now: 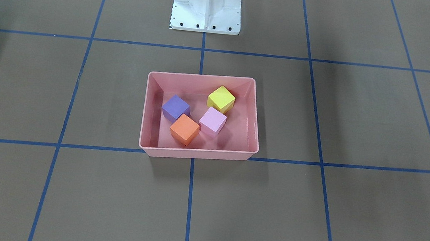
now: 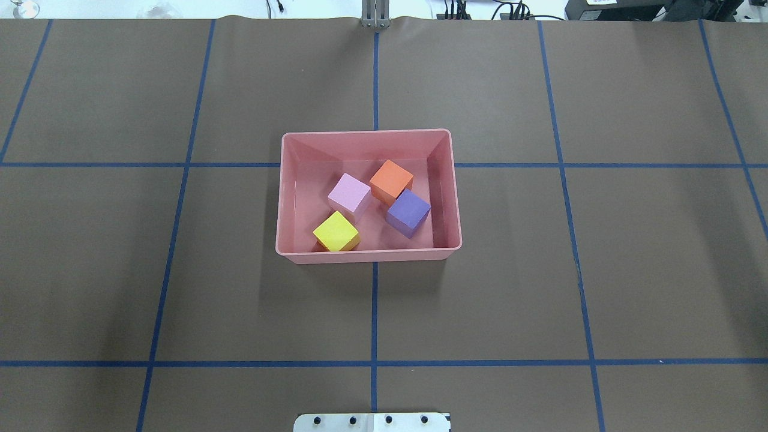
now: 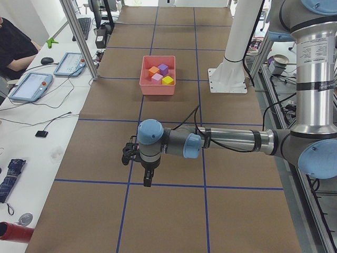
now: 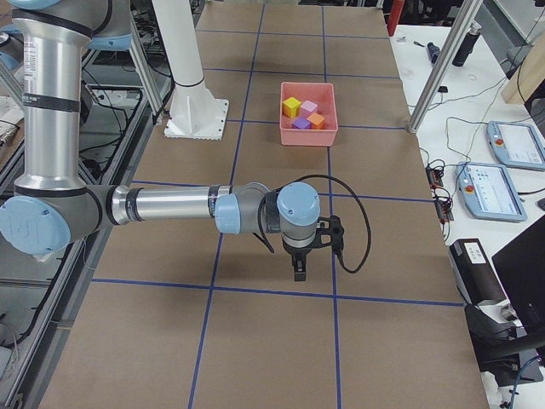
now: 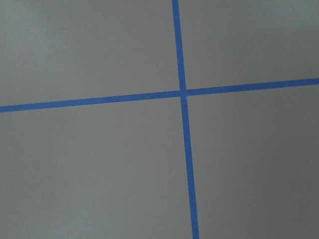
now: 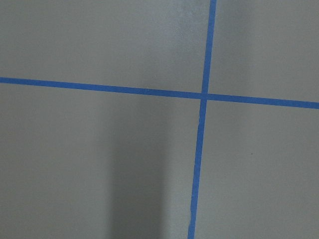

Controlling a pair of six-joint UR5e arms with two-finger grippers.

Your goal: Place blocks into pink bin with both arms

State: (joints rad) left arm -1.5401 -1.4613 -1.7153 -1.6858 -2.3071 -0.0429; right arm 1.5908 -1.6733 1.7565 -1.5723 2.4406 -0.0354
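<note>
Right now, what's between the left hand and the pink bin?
Only bare table and blue tape between left hand and pink bin, per exterior left view.

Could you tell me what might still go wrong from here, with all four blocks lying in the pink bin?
1. The pink bin seems to sit loose on the table; an arm sweeping low could nudge it.
2. The right gripper hangs well above the table, and its loose cable loop might snag when the arm moves.
3. The left gripper hangs equally high but could scrape the table if lowered too far.

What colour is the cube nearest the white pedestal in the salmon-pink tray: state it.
Yellow; the matte cube shows best in the overhead exterior view.
</note>
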